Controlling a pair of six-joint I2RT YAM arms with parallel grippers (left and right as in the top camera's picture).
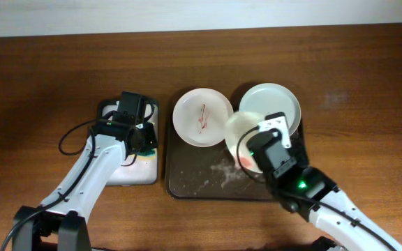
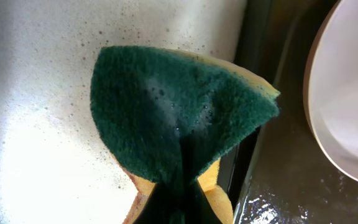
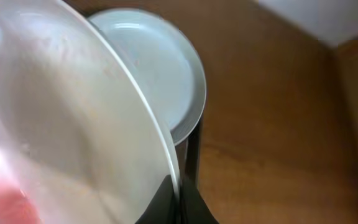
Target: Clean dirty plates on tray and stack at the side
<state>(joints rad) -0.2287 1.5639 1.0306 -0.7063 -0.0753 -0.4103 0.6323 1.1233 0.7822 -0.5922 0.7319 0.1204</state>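
Note:
The dark brown tray (image 1: 194, 183) holds two plates. A white plate with red squiggles (image 1: 202, 116) lies at its back left. A pale-green plate (image 1: 274, 104) lies at its back right and shows in the right wrist view (image 3: 160, 68). My right gripper (image 1: 265, 155) is shut on the rim of a third plate (image 1: 241, 132) and holds it tilted above the tray; it fills the left half of the right wrist view (image 3: 61, 124), with a red smear low on it. My left gripper (image 1: 142, 139) is shut on the green and yellow sponge (image 2: 179, 112) over the small white-lined tray (image 1: 135, 174).
The small tray's white liner (image 2: 36, 112) is flecked with soapy specks. Soapy water (image 1: 218, 174) lies on the brown tray's front. Bare wooden table (image 1: 368, 125) lies to the right of the tray. A black cable (image 1: 72, 139) loops by the left arm.

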